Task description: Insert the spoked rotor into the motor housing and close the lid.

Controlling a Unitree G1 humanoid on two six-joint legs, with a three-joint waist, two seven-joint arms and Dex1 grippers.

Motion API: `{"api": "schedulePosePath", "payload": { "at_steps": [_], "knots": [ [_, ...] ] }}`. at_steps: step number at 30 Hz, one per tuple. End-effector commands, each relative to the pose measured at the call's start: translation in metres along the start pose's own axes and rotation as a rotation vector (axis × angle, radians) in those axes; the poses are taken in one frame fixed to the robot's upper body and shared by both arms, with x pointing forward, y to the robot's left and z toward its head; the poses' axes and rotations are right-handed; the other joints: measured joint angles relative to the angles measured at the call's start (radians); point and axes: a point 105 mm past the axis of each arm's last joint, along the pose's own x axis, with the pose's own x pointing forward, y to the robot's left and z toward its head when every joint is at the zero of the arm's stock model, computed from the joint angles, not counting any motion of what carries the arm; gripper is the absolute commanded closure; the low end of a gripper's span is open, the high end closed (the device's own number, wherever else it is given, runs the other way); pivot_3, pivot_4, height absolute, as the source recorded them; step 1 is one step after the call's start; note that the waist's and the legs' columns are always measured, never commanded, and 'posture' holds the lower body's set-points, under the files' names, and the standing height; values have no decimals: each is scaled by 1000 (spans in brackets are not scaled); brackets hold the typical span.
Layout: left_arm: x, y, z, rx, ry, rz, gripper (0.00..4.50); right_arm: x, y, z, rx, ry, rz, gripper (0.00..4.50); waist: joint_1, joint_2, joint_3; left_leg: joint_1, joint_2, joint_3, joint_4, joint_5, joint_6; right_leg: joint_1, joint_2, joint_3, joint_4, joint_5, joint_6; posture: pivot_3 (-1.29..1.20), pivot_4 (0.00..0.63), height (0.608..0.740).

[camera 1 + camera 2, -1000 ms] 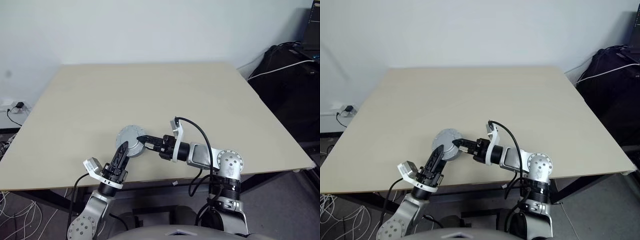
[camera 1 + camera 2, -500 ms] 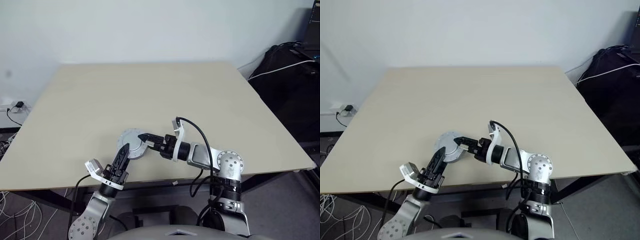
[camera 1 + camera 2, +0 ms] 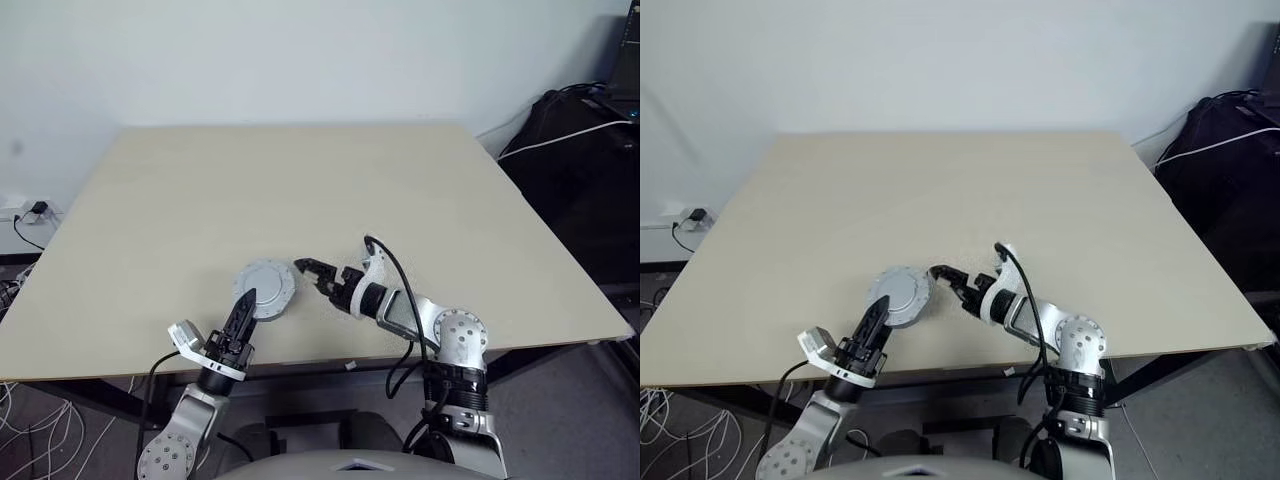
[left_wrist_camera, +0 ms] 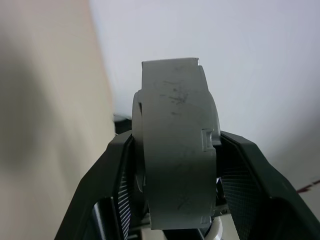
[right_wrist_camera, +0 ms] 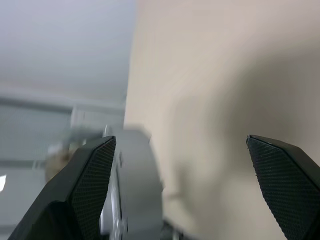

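The left gripper [image 4: 172, 200] pinches a grey round assembly, the lid [image 3: 264, 288] face-up on top, by its edge, holding it just over the near part of the table [image 3: 300, 190]. Just beside it, the right gripper [image 3: 312, 273] is clear of the disc, fingers spread wide with nothing between them.

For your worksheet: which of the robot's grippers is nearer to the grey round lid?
Left. The left gripper is clamped on the lid, one finger on each side. The right gripper is open just beside the lid, not touching it.
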Motion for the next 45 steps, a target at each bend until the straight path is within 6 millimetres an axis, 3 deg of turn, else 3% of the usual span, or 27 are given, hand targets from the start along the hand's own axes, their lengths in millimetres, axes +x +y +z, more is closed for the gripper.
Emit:
{"api": "schedulePosePath", "payload": {
  "at_steps": [1,6,13,22,32,42,43,45],
  "knots": [
    [9,-10,15,42,-144,-38,2366,12,10,-22,113,-5,77,0,-1,0,0,0,0,0,0,0,0,0,0,0,0,0,0,0,0,740],
    [11,5,40,142,-321,88,2366,13,9,-23,105,2,64,0,3,0,0,0,0,0,0,0,0,0,0,0,0,0,0,0,0,740],
    [13,7,75,140,-522,158,2366,13,6,-25,89,7,50,0,10,0,-1,-1,0,0,3,-1,1,0,-1,0,0,3,4,0,0,740],
    [31,14,124,152,-629,190,2366,14,5,-25,85,3,48,0,22,-1,-5,-2,-1,1,8,1,-1,2,-1,0,-1,5,7,0,0,740],
    [43,37,144,157,-653,271,2366,12,4,-24,84,-11,50,0,24,-4,-7,-3,-1,0,9,1,-1,3,-1,-1,-2,5,8,0,0,740],
    [44,45,146,151,-665,320,2366,11,3,-25,85,-15,48,0,24,-5,-7,-3,-1,0,9,1,-1,3,-1,-1,-2,6,8,0,0,740],
    [44,45,146,149,-666,321,1674,11,3,-25,85,-15,47,0,24,-5,-7,-3,-1,0,9,1,-1,3,-1,-1,-2,6,8,0,0,740],
    [44,46,146,152,-665,330,1101,12,3,-25,86,-14,47,0,25,-5,-8,-3,-1,0,9,1,-1,3,-1,-1,-2,6,8,0,0,740]
  ]
}}
